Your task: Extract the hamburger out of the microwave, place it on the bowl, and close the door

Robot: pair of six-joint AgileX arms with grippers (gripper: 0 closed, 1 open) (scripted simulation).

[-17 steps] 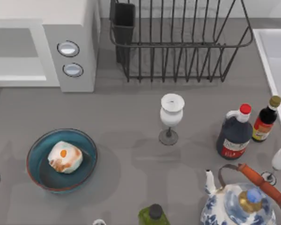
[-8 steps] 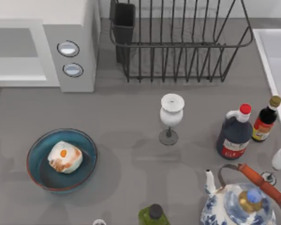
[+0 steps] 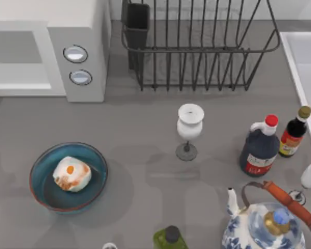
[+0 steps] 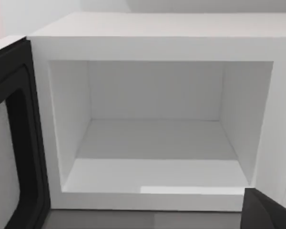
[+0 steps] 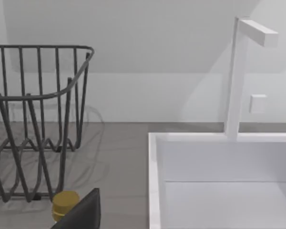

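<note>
Hamburger (image 3: pixel 72 175) sits in bowl (image 3: pixel 68 177), tabletop 8 o'clock. Microwave (image 4: pixel 157 47) at 10 o'clock, cavity empty, door (image 4: pixel 12 143) swung open. Finger state: can't tell.

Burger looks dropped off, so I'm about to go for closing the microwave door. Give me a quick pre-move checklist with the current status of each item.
1. Hamburger out of the microwave and resting inside the bowl: ok.
2. Microwave cavity bare, nothing left to catch the door: ok, in the left wrist view.
3. Door open, swung out beside the cavity, waiting to be pushed: ok, closing not yet done.
4. Left gripper fingers open or shut: cannot tell; just a dark tip at the left wrist view's edge.
5. Bowl standing apart from the microwave front, in the top view: ok.
6. Right arm away from the microwave, its camera facing the dish rack and sink: ok.
</note>
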